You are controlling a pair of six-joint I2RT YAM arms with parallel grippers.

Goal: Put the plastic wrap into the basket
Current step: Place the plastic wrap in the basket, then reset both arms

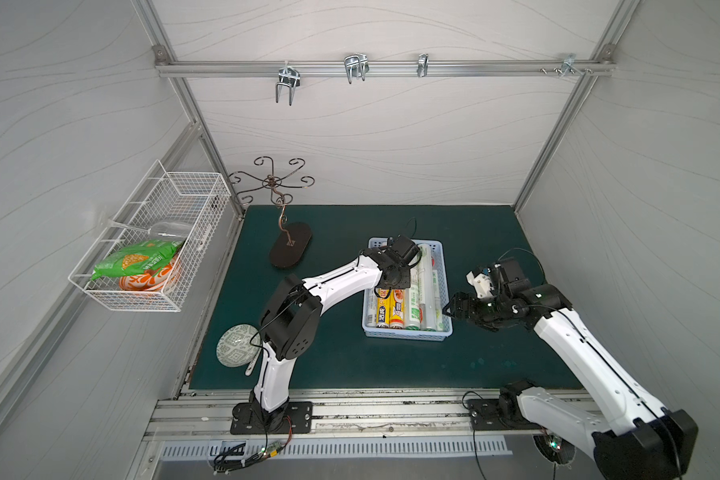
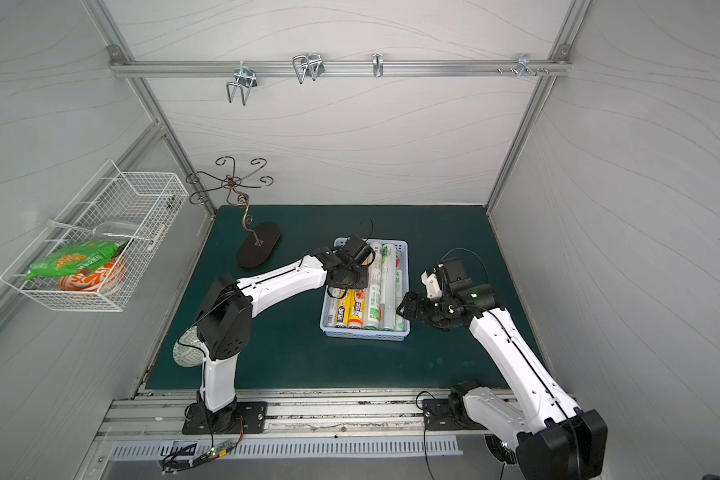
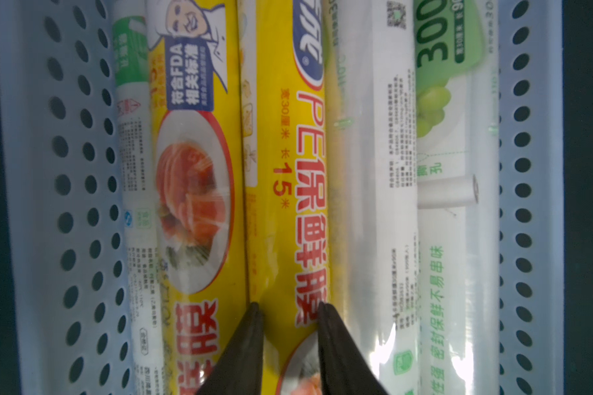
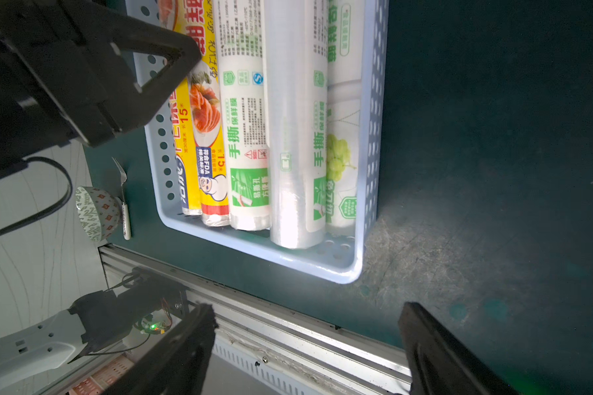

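The light blue perforated basket [image 1: 406,334] [image 2: 362,334] stands mid-mat, filled with several rolls of plastic wrap [image 1: 395,309] lying side by side along its length. Some are yellow-labelled, others white with green print [image 4: 247,136]. My left gripper [image 3: 290,306] reaches down over the basket [image 3: 65,205] and is partly open just above a yellow roll [image 3: 285,205]. My right gripper [image 1: 454,309] [image 4: 308,307] hovers open and empty just beside the basket's right wall [image 4: 374,136], near its front corner.
A white wire basket [image 1: 150,249] holding a green snack bag hangs on the left wall. A dark metal hook stand [image 1: 289,249] stands at the back left of the mat. A patterned bowl [image 1: 235,345] and a small utensil [image 4: 124,201] lie at the front left.
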